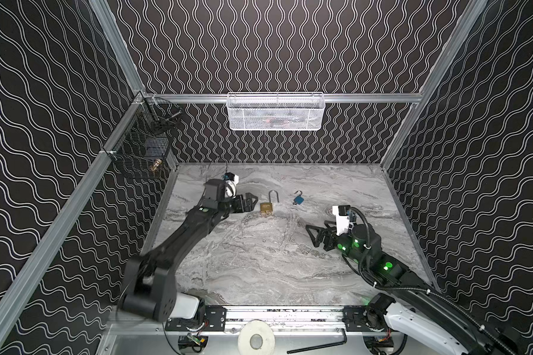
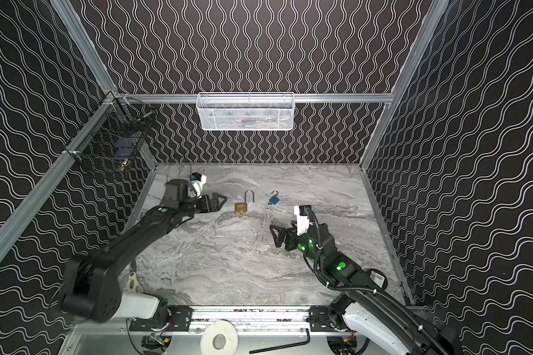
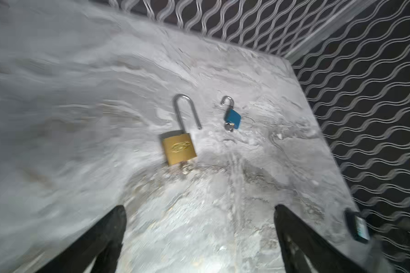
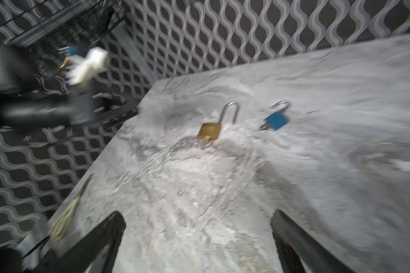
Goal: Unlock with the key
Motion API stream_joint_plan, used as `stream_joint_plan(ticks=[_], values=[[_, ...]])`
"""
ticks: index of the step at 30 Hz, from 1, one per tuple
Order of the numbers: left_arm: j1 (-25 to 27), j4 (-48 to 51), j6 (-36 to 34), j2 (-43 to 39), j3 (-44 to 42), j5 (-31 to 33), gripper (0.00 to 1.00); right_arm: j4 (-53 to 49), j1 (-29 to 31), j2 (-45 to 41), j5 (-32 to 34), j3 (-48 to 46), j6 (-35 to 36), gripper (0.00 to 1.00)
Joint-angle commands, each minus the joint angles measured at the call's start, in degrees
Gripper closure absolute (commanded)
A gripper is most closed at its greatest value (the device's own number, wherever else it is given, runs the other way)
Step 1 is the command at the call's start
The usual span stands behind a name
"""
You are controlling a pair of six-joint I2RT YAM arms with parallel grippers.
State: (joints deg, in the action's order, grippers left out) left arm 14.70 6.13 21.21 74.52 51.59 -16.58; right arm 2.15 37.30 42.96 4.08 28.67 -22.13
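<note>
1. The marble table (image 1: 259,261) is walled by patterned panels at the back and both sides. Its middle lies bare, leaving wide room between the two arms.
2. The left gripper (image 1: 254,201) is raised toward the back, near the table's left edge. Its claw is spread wide and holds nothing; in the left wrist view its fingers (image 3: 114,227) flank bare marble.
3. The right gripper (image 1: 310,236) sits right of centre and points left. Its claw is also wide and empty, and it is clear of the right edge.
4. A white mesh basket (image 1: 276,112) hangs on the back rail and a black wire basket (image 1: 142,147) in the back-left corner, both off the surface.
5. The brass padlock (image 1: 267,207) lies flat well below the left gripper's tips without touching them. Its shackle (image 3: 185,111) is swung open, with one leg free.
6. The blue padlock (image 1: 298,200) lies near it on the right, apart from it, with its shackle open too.
7. A key (image 3: 186,167) pokes from the underside of the brass body, though it is blurred.
</note>
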Motion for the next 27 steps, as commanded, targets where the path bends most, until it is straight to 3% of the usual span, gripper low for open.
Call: stream_joint_plan(ticks=[1,3,9,12,14,16,19,20,23,27], values=[[0.05,8.90,-6.46,-9.27,-4.01,16.20,0.01,2.03,-1.87,-3.51,11.58,-1.23,3.76,0.01],[0.00,10.77,-6.70,-14.91,-6.40,20.45,0.01,1.89,-2.77,-4.11,16.79,-1.07,5.10,0.01],[0.03,11.86,-2.69,-25.91,-10.35,13.93,0.01,-9.76,-3.46,-4.40,27.38,3.70,3.56,0.01],[0.05,15.05,-3.99,-28.64,-11.89,20.47,0.01,-12.95,-3.54,-7.36,35.63,1.20,0.82,0.01],[0.00,11.69,-5.96,-29.51,-16.13,29.56,0.01,-7.06,-3.55,-10.17,40.07,-3.53,4.92,0.01],[-0.01,3.75,-7.23,-28.81,-22.91,37.24,0.01,9.89,-3.68,-11.60,43.12,-11.70,16.89,0.01],[-0.11,-10.64,-8.79,-24.01,-29.74,46.15,0.01,30.53,-6.43,-6.04,47.65,-18.43,26.54,0.01],[-0.11,-10.39,-10.24,-21.90,-28.65,49.70,0.01,33.74,-8.29,-3.35,47.32,-18.81,28.07,0.01],[-0.10,-23.36,-17.78,-15.39,-30.43,50.65,0.01,38.70,-16.21,5.92,42.75,-18.45,27.68,0.01],[-0.20,-51.34,-25.85,-4.59,-38.39,50.51,0.01,50.89,-25.71,14.26,32.07,-22.81,23.00,0.01]])
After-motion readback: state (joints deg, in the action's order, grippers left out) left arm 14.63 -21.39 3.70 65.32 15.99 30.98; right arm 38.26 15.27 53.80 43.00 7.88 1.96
